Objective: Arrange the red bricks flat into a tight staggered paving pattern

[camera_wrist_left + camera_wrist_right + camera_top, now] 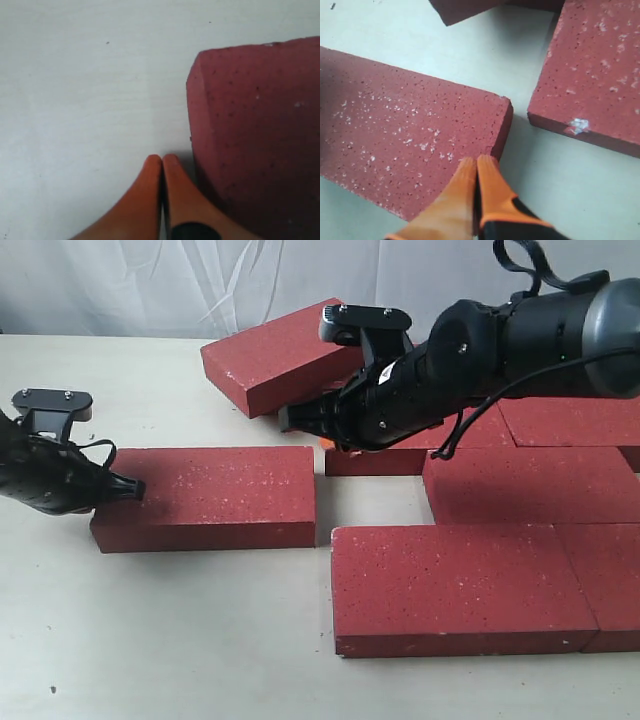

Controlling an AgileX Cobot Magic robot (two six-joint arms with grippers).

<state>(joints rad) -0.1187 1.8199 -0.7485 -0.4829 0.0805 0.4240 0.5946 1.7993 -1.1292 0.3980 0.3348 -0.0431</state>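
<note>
Nearest red bricks (460, 585) lie flat; left gripper (161, 161), pressed together, seemingly touches 1 brick (205, 495); right gripper (476, 162) also pressed together.

Bright, even light, soft shadows; the left wrist view is blurred.

The pale, off-white counter (190, 650) carries the red bricks (520, 530), most of them laid flat and close together on its right side in staggered rows. The front brick (455, 585) butts against a neighbour (612, 580) at the right edge, and the middle brick (530, 480) lies touching just behind, offset from their joint. A lone brick (215, 490) lies flat on the left, with a strip of bare counter between it and the middle brick. Toward the back, an angled brick (275, 355) sits skewed to the rows; whether it rests fully flat cannot be told.
</note>
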